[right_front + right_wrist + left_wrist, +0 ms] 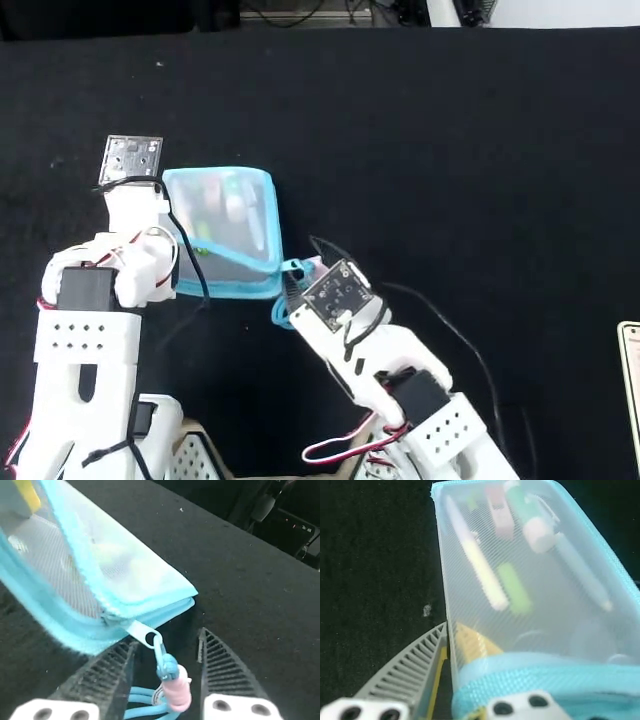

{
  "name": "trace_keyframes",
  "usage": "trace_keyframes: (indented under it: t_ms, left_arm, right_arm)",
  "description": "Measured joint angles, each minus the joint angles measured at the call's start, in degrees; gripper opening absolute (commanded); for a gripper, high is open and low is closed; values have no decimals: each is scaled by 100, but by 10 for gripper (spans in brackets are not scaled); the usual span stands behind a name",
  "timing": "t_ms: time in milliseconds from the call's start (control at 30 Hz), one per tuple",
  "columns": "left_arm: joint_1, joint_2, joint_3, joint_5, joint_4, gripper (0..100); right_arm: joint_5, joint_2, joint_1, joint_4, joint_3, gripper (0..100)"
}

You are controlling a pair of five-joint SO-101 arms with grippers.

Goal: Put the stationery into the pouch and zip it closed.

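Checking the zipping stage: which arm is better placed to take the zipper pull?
Right. The right gripper is open astride the pink zipper pull at a corner of the pouch; the left gripper clamps the other end.

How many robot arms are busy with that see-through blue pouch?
2 arms. The left gripper clamps one edge of the translucent blue-trimmed pouch. The right gripper sits open around the pink-tipped zipper pull at the pouch's corner.
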Motion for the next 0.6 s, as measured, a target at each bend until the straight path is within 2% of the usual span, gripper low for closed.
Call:
trace_keyframes:
  t_ms: [233, 600]
  left_arm:
    - [0, 0, 0, 0, 0, 30]
    - [35, 0, 18, 0, 0, 30]
  right_arm:
    - [0, 9, -9, -97, 149, 190]
    - [158, 70, -26, 1679, -949, 190]
